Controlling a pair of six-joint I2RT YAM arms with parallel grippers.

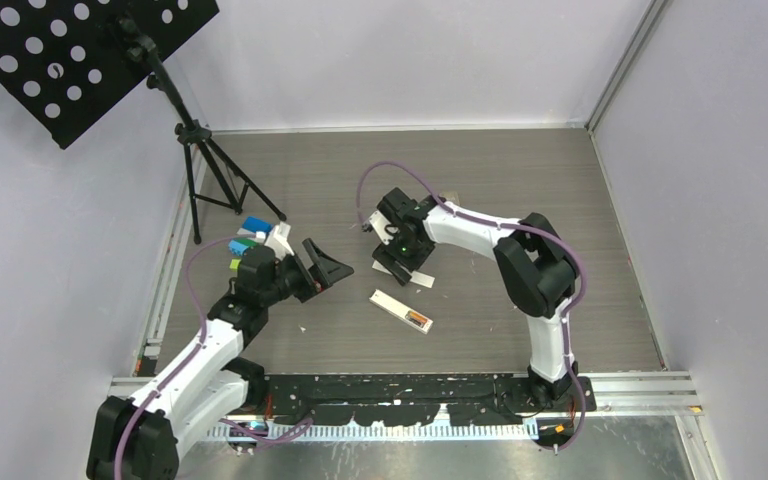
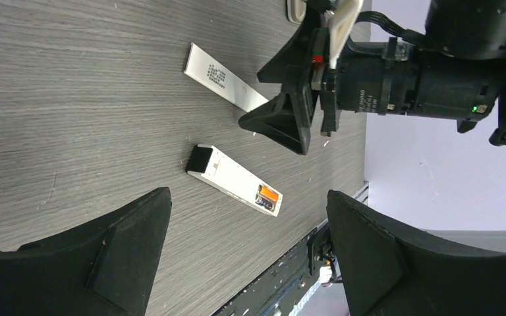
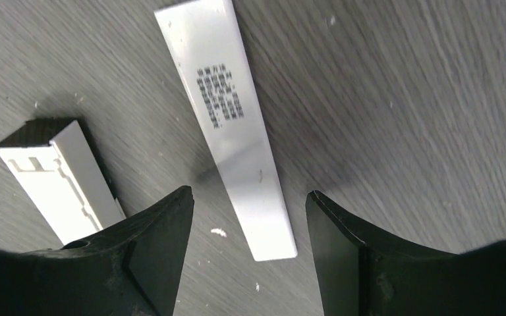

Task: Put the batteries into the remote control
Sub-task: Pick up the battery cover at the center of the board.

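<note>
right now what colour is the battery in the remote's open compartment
Orange: the battery in the white remote control shows best in the left wrist view.

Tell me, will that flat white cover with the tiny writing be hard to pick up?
Probably tricky: the battery cover lies flat on the table, so there's little edge to catch. It looks thin and glossy, so it's likely light and slippery. Being flat, it shouldn't roll.

- The remote control (image 1: 396, 306) lies on the table (image 1: 520, 190), with a battery (image 1: 419, 320) in its 4 o'clock end.
- A flat strip (image 3: 237, 125) lies at the remote's 1 o'clock, apart from it.
- Toy blocks (image 1: 248, 234) sit at its 10 o'clock, by the feet of the stand (image 1: 193, 130).
</note>
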